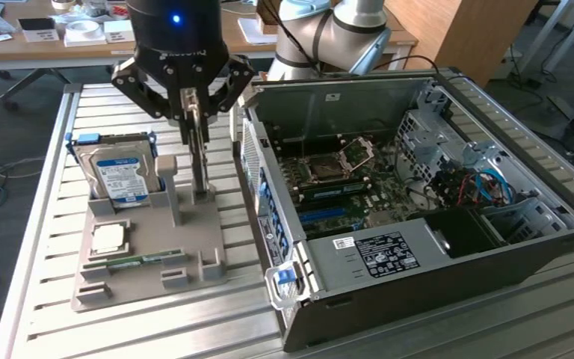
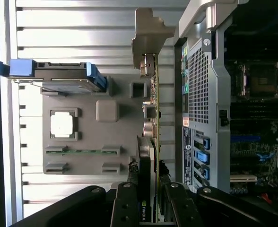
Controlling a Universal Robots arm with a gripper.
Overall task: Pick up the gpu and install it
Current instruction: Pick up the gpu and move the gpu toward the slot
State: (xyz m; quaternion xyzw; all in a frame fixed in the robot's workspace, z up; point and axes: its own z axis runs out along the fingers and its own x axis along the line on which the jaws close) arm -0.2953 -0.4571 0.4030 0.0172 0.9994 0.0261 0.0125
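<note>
On the slatted metal desk (image 1: 38, 247), a silver hard drive with a blue-white label (image 1: 122, 178) is standing in a grey plastic holder tray (image 1: 137, 280) at the exterior view's left. The black pincer (image 1: 193, 112) is clamping the thin, dark gpu card (image 1: 199, 157) upright along the tray's edge nearest the open black computer case (image 1: 526, 247).

Black green-edged gpu (image 2: 146, 177), grey tray (image 1: 143, 283), blue-railed hard drive (image 1: 122, 176)
</note>
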